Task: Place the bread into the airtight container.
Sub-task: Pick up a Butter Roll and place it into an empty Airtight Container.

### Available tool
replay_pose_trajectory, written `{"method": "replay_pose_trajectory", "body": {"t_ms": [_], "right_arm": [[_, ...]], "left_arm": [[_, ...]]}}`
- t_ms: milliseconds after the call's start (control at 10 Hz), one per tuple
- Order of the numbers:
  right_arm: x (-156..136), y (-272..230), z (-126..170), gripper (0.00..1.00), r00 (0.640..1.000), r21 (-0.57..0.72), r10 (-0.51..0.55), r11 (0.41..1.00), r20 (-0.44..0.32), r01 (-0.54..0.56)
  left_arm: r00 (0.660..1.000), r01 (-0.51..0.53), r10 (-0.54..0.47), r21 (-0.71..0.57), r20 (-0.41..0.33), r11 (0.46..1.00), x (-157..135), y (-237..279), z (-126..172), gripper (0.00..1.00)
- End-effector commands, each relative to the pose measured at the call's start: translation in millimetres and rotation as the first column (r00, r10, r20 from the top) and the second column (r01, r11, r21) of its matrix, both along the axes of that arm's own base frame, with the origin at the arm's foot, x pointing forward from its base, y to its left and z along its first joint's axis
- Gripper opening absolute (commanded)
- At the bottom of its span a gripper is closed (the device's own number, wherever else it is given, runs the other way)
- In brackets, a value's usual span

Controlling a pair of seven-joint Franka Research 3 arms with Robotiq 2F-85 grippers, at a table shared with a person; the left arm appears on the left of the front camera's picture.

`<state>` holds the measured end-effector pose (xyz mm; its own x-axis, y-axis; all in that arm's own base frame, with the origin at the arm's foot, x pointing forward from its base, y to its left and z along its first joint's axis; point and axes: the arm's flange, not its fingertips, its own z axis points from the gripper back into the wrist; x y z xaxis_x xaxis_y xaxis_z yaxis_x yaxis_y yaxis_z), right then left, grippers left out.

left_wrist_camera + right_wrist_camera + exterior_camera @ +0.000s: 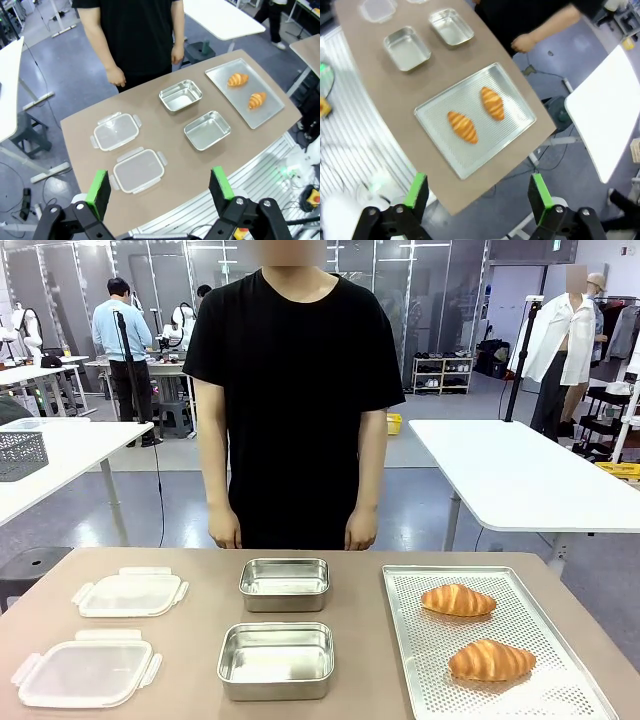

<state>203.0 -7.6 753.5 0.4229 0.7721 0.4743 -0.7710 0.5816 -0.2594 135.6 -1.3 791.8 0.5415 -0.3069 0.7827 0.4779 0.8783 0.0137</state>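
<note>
Hanging fingers-apart, right tool [478, 197] hovers well above the croissants [463, 126] — left tool [160, 192] likewise apart.

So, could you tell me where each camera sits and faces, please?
Front: fixed at the robot's table edge, facing the person across it.
Left wrist: high, looking down past the open left end effector at the table.
Right wrist: high, down past the open right end effector at the tray.
Shared: both croissants, both steel containers.
</note>
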Motion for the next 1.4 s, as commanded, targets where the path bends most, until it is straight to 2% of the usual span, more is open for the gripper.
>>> {"method": "replay_pose_trajectory", "body": {"t_ms": [0,200,400,600,800,900,1000,1300], "right_arm": [[30.2,7.4,-16.8,1.00,0.980,-0.163,0.175,0.968,-0.093,-0.189],[58.2,19.5,-51.7,1.00,0.963,-0.254,0.199,0.937,-0.180,-0.241],[78.7,33.2,-95.5,1.00,0.927,-0.293,0.288,0.889,-0.242,-0.353],[98.9,38.7,-145.1,1.00,0.887,-0.205,0.359,0.882,-0.292,-0.425],[112.2,44.8,-194.7,1.00,0.870,-0.165,0.384,0.879,-0.311,-0.447],[119.7,46.9,-214.0,1.00,0.877,-0.176,0.369,0.884,-0.307,-0.434],[128.2,46.0,-223.3,1.00,0.874,-0.147,0.382,0.887,-0.302,-0.438],[144.2,50.5,-255.8,1.00,0.850,-0.147,0.375,0.880,-0.369,-0.452]], "left_arm": [[1.000,0.004,-0.004,-0.001,0.008,1.000,-1.8,-2.1,1.1,1.00],[1.000,0.004,-0.004,-0.001,0.008,1.000,-1.8,-2.1,1.1,1.00],[1.000,0.004,-0.004,-0.001,0.008,1.000,-1.8,-2.1,1.1,1.00],[1.000,0.004,-0.004,-0.001,0.008,1.000,-1.8,-2.1,1.1,1.00],[1.000,0.004,-0.004,-0.001,0.008,1.000,-1.8,-2.1,1.1,1.00],[1.000,0.004,-0.004,-0.001,0.008,1.000,-1.8,-2.1,1.1,1.00],[1.000,0.004,-0.004,-0.001,0.008,1.000,-1.8,-2.1,1.1,1.00],[1.000,0.004,-0.004,-0.001,0.008,1.000,-1.8,-2.1,1.1,1.00]]}}
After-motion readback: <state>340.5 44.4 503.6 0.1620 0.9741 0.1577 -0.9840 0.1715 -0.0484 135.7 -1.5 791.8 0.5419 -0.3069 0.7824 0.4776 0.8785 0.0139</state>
